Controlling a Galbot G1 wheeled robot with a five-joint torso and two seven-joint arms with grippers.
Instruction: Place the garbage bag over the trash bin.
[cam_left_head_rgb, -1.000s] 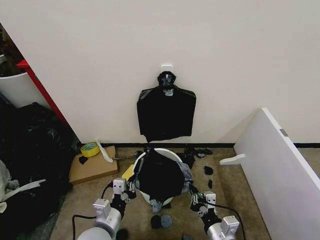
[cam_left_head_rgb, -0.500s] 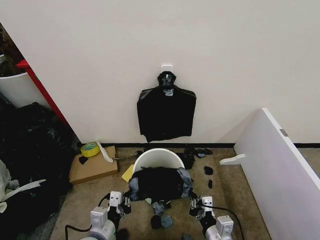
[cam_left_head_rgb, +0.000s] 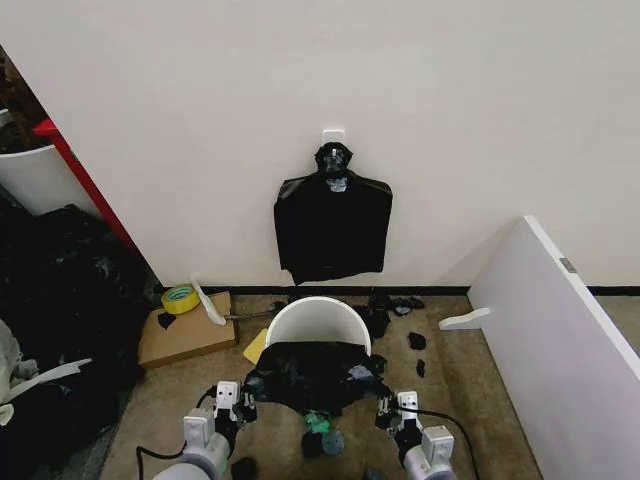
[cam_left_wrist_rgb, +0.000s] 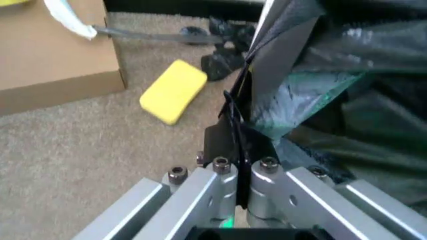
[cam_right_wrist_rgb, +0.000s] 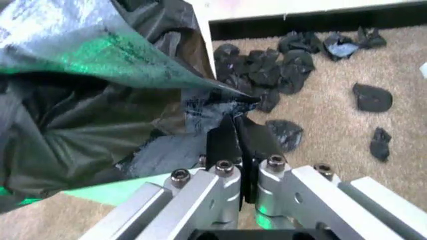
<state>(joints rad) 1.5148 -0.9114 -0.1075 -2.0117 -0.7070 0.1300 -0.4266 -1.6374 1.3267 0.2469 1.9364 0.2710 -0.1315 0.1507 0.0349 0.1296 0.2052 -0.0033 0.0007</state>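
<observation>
While both grippers pinch it, garbage bag (cam_left_head_rgb: 315, 375) hangs between.

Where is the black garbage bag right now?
In the head view the garbage bag hangs stretched between the left gripper and the right gripper, just in front of the trash bin, on the near side of its rim.

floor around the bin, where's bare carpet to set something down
Bare carpet lies between the cardboard box and the left gripper, and between the black scraps and the white board. Crowded: behind and in front of the trash bin, under the garbage bag.
</observation>
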